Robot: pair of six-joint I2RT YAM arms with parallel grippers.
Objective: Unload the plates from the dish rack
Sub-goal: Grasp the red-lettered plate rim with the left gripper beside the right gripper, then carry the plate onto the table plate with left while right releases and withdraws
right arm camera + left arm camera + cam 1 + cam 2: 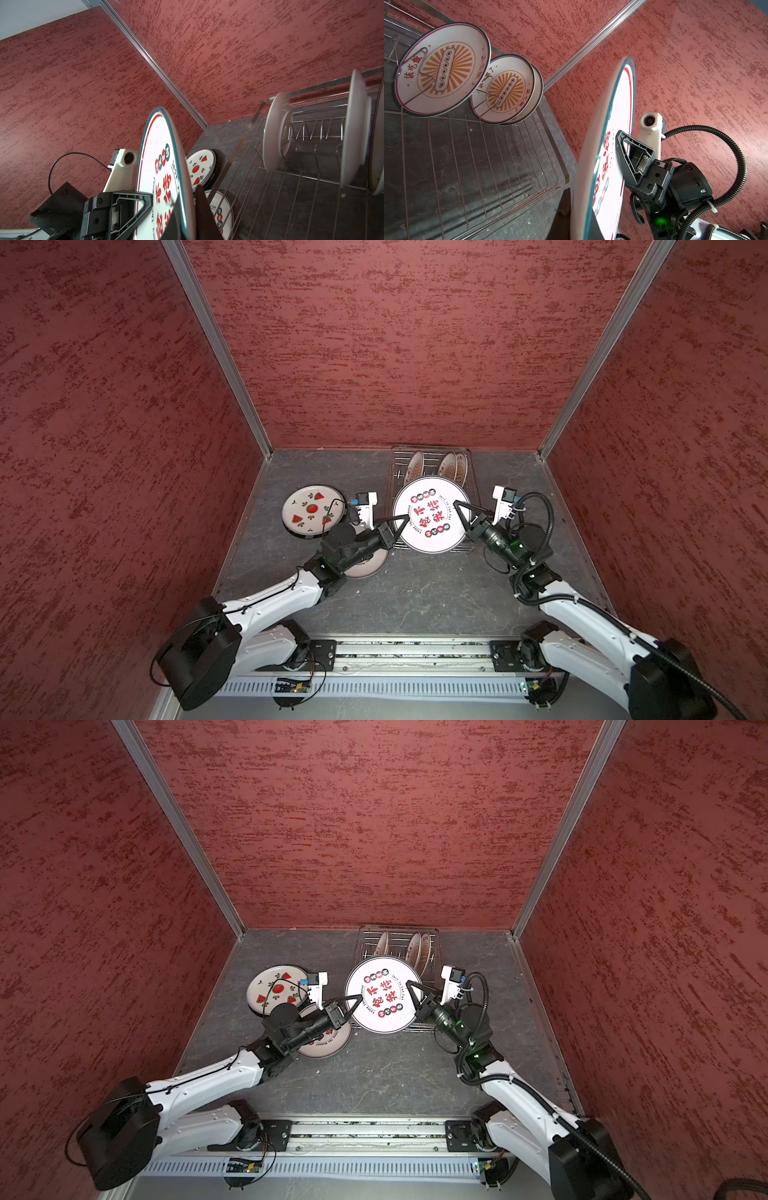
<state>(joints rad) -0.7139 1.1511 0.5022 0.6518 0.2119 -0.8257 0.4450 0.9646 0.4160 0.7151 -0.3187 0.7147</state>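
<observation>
**One plate in the air, three waiting in the rack**

In both top views the red-character plate (pixel 430 516) is held face up over the 6 o'clock end of the dish rack (pixel 432 454). The left gripper (pixel 405 519) is clenched on its 9 o'clock rim. The right gripper (pixel 457 504) straddles the 3 o'clock rim; whether it presses or sits loose cannot be told. Three sunburst plates (pixel 446 464) stand at the rack's 12 o'clock end. At 9 o'clock of the rack a watermelon plate (pixel 311 510) lies on the table (pixel 415 601), and a second character plate (pixel 324 1044) lies half under the left arm. I judge the job roughly half done.

The left wrist view shows the sunburst plates (pixel 444 70) leaning on wire prongs (pixel 425 62), the nearer rack floor bare.

The right wrist view shows their white backs and the left gripper (pixel 145 199) against the held plate's face.

The table is dark grey and marbled. The walls (pixel 374 344) are textured red with metal corner strips (pixel 216 344).
</observation>
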